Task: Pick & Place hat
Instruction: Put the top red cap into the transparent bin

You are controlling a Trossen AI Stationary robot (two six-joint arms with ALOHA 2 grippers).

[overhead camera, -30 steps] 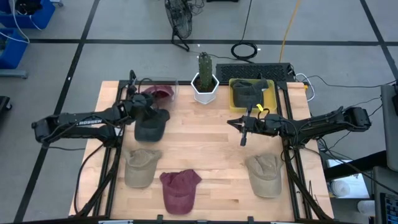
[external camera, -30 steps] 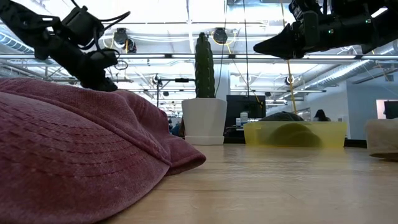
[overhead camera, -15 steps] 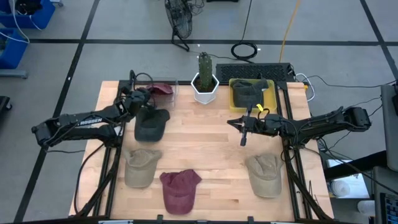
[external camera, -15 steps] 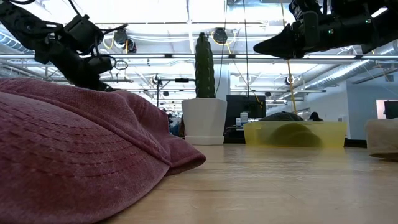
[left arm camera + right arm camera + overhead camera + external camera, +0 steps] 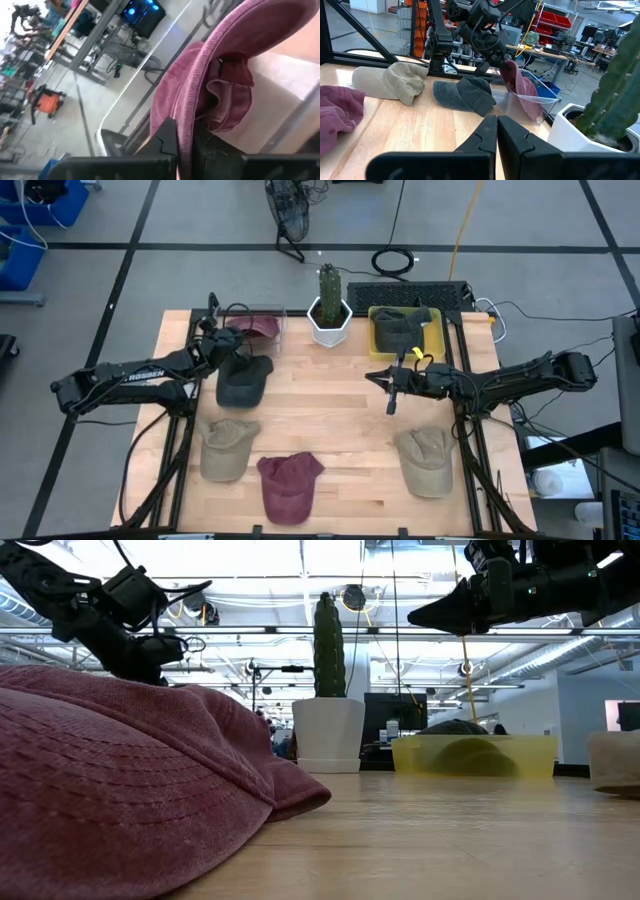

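Observation:
A maroon hat point(image 5: 258, 327) sits partly in a clear bin point(image 5: 282, 332) at the table's far left; my left gripper point(image 5: 220, 341) is shut on it from the left side. In the right wrist view the hat point(image 5: 516, 80) hangs over the bin's rim point(image 5: 532, 100). A dark grey hat point(image 5: 243, 380) lies on the table just near of the bin. My right gripper point(image 5: 391, 394) hovers shut and holding nothing above the table's middle right, near of a yellow bin point(image 5: 432, 340) holding a dark olive hat point(image 5: 398, 330). My left gripper pinches the maroon hat's rim edge point(image 5: 186, 131) between its two fingers. The fingers lie nearly level and come from the table's left. The hat's crown point(image 5: 227, 85) hangs beyond the fingertips, inside the clear bin.
A tan hat point(image 5: 228, 448), a second maroon hat point(image 5: 288, 485) and another tan hat point(image 5: 425, 460) lie along the near edge. A white pot with a cactus point(image 5: 330, 308) stands between the two bins. Bare wood lies in the table's middle.
My left gripper has moved a little toward the table's far left corner and slightly down, off the dark grey hat, staying shut on the maroon hat. The hat's held edge has shifted with it while its crown stays in the clear bin.

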